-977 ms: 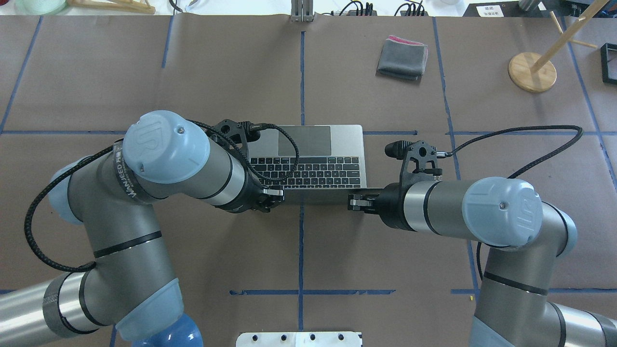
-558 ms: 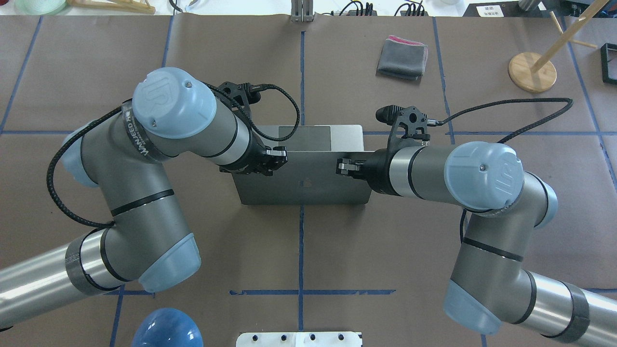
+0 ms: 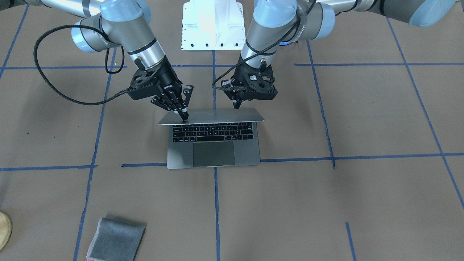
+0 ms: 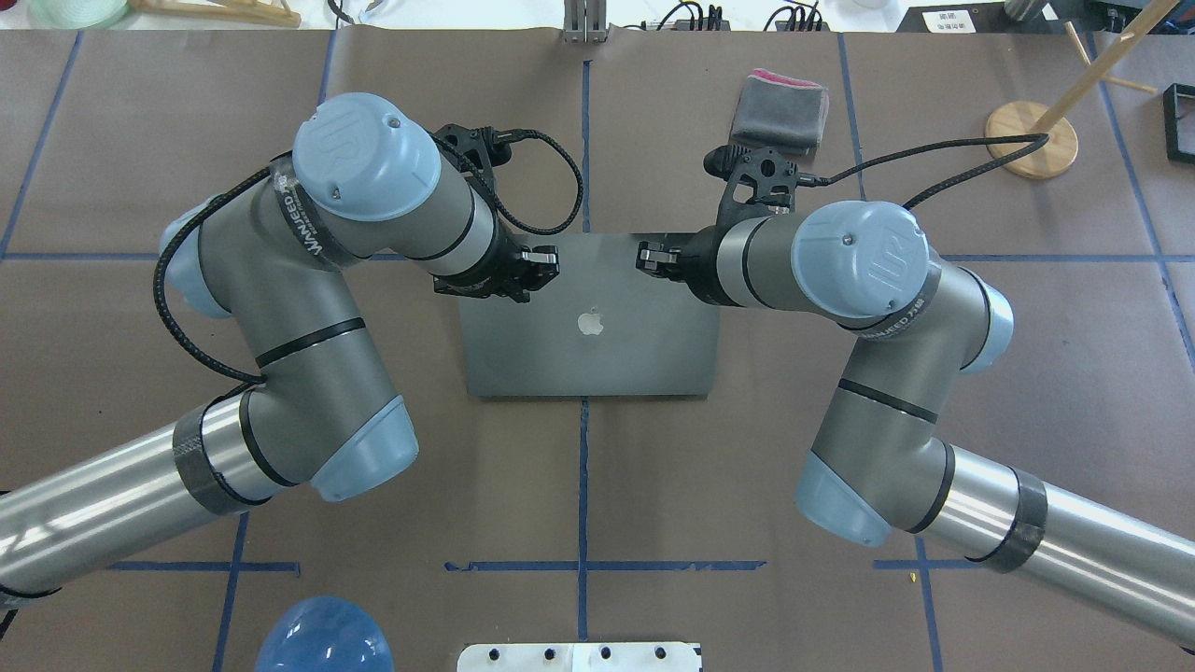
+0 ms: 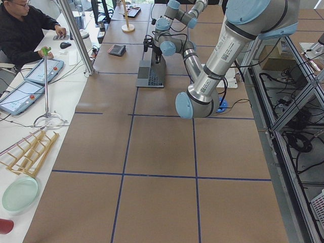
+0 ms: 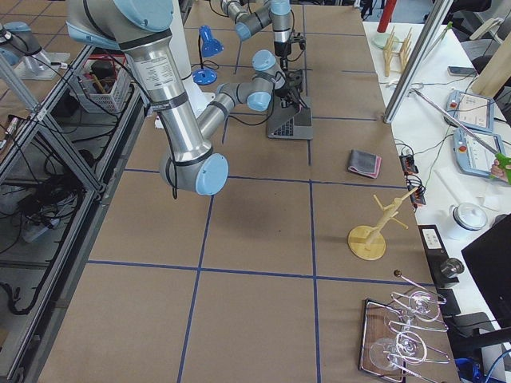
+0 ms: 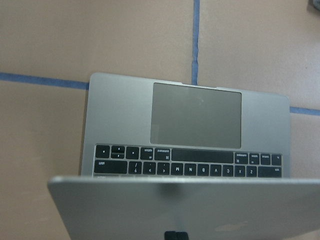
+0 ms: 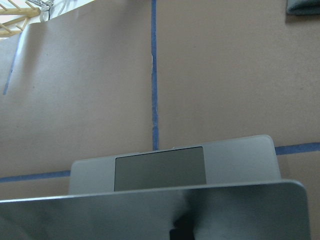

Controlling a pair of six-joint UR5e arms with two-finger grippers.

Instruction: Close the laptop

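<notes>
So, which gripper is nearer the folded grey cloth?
Right. The right gripper rests on the laptop lid's far edge, on the side nearest the folded grey cloth; the left gripper rests on the edge's other end, further away.

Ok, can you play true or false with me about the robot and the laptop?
1. The laptop is shut all the way. False: its lid is tilted partway down and the keys show.
2. The left gripper and the right gripper are both at the lid. True.
3. The grey cloth lies on the laptop. False: it lies on the table, apart from it.
4. An apple logo shows on the lid. True.
</notes>
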